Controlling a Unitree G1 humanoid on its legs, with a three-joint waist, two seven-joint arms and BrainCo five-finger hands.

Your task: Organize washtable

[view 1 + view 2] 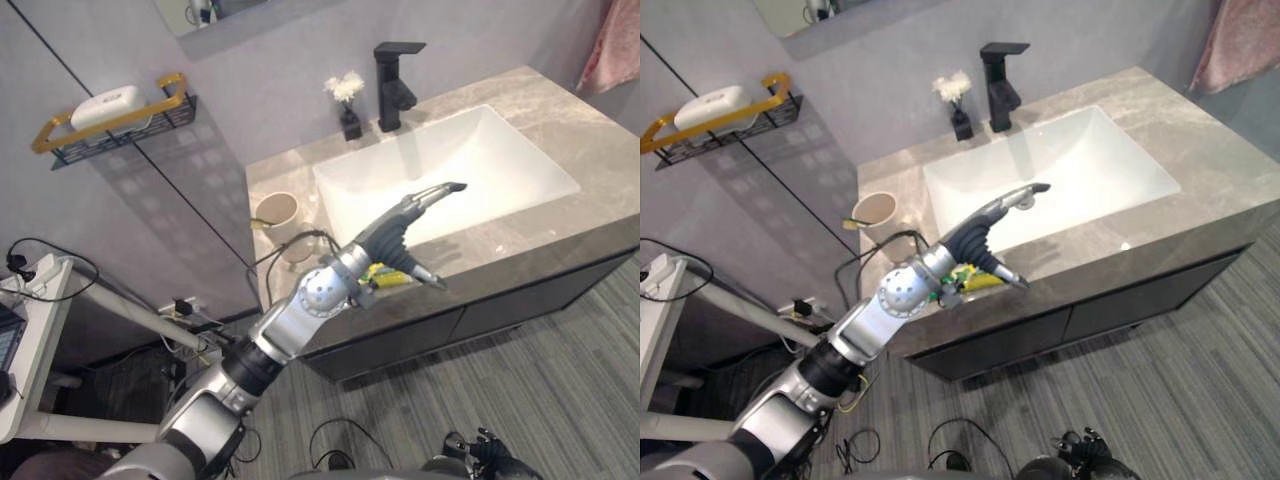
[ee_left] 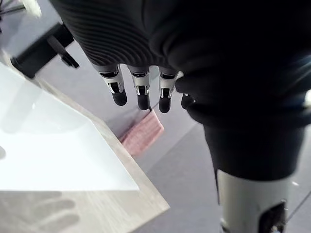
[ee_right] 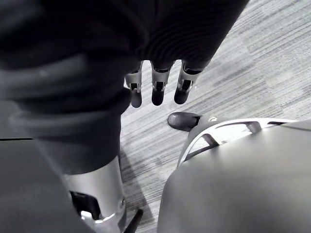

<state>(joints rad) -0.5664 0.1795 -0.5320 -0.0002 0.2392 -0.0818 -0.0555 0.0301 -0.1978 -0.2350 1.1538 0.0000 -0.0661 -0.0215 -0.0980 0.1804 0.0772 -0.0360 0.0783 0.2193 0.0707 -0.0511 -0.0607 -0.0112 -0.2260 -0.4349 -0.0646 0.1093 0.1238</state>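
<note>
My left hand (image 1: 398,232) hovers over the front rim of the white sink (image 1: 470,150), open, with its fingers (image 2: 141,92) straight and pointing toward the basin and nothing in it. A yellow-green item (image 1: 388,276) lies on the grey stone counter (image 1: 560,110) under that wrist, mostly hidden by it. A beige cup (image 1: 277,212) with something yellow at its rim stands at the counter's left end. My right hand (image 3: 154,90) hangs open over the striped floor, holding nothing.
A black faucet (image 1: 393,85) and a small dark vase of white flowers (image 1: 348,105) stand behind the sink. A wall rack (image 1: 110,125) with a gold rail holds a white soap dish. A pink towel (image 1: 610,50) hangs at the far right.
</note>
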